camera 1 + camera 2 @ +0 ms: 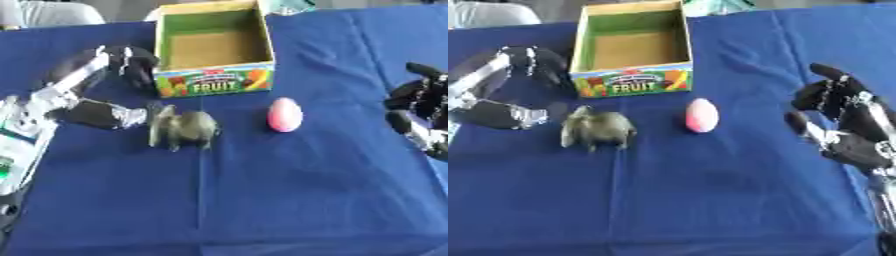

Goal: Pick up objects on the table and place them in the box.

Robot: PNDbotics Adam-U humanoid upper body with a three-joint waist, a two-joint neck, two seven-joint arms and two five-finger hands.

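Worktop w/ dark blue cloth (262,200) carries an open cardboard box w/ green inside and "FRUIT" label on its front wall (214,82), at the far middle, nothing visible inside. Two things wait in front of it: a dull olive-green toy animal, lumpy, maybe an elephant (184,129), and a small pink egg-shaped object (284,114), lying w/ long axis pointing toward the far edge, just right of the toy and near the box's front-right corner. Left hand (105,112), black w/ silver joints, sits immediately left of the green toy, thumb and fingers spread wide like a C opening toward the toy and box, holding nothing; whether it touches the toy, can't tell. Right hand (837,117) hovers well apart at the right edge, fingers relaxed and part-curled, empty. Judgement: left hand is far nearer the toy, which lies to its right, so prob. toy first; egg is about midway, slightly closer to the right hand.
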